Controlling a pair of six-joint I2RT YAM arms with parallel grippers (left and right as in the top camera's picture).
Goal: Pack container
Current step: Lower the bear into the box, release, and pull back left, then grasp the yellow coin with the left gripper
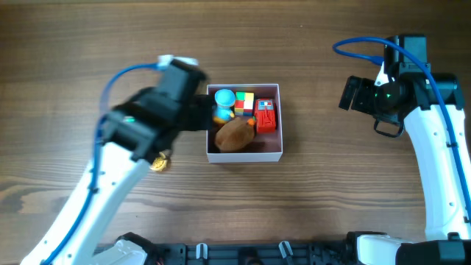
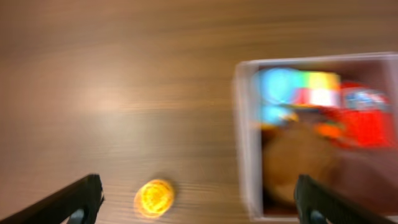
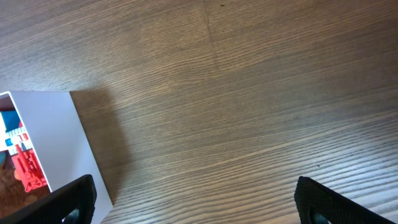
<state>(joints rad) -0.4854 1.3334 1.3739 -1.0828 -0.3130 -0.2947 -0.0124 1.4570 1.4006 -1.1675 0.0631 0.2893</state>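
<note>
Both wide, empty, left fingers [image 2: 81, 198] beside container [image 1: 246, 157], right fingers [image 3: 69, 200] well apart.

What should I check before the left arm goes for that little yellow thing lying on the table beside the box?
1. Left gripper open and empty: ok.
2. Yellow toy between the fingers: ok, though nearer the left-hand one in that view.
3. Yellow toy apart from the box: ok, it lies outside the wall.
4. Room left in the box: cannot tell; toys cover most of its floor.
5. Right gripper out of the way: ok, open, off to the side of the box.
6. Left wrist view sharp: not ok, blurred.
</note>
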